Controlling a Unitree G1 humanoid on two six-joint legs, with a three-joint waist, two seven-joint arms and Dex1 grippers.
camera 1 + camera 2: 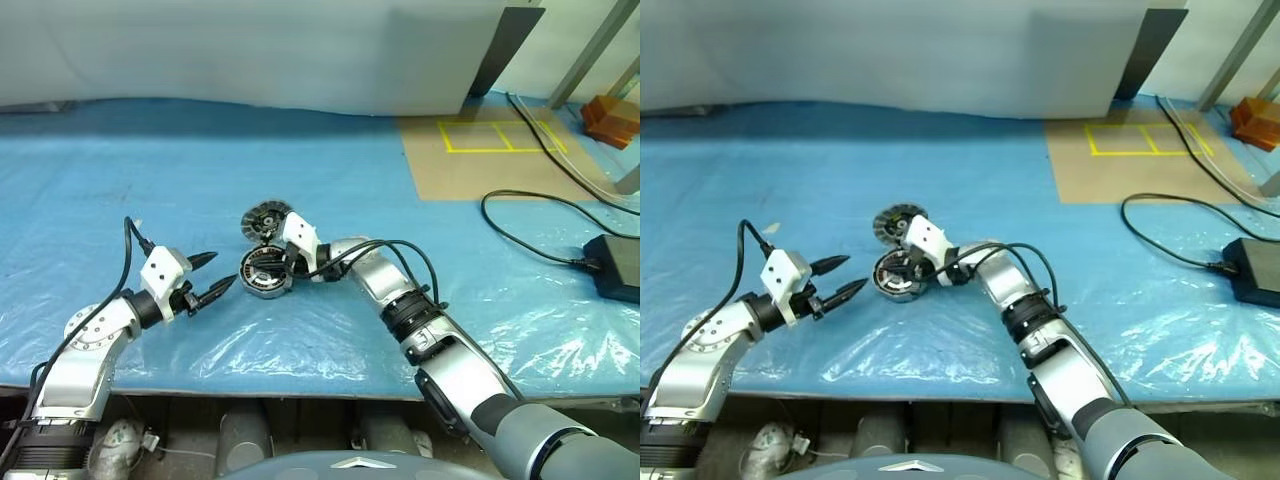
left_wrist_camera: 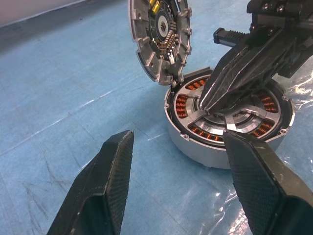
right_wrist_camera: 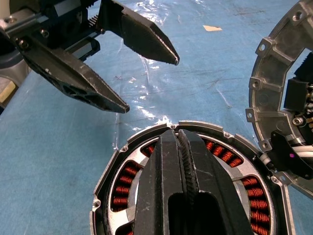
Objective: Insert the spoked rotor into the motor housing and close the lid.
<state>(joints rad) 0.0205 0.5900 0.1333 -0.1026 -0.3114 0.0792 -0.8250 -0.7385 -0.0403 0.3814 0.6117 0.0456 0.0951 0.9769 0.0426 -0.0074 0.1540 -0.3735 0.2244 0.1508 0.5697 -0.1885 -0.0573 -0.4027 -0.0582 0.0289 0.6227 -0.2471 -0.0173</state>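
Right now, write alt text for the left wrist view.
The right gripper, fingers shut, presses down onto the silver spokes of the rotor seated in the motor housing, copper windings showing between the spokes. The lid stands propped open at the housing's rim; the left gripper's fingers frame the foreground, open.

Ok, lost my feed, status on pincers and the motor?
Left pincer open, beside housing. Right pincer shut, tips down in housing. Lid tilted up at housing's rim, not closed.
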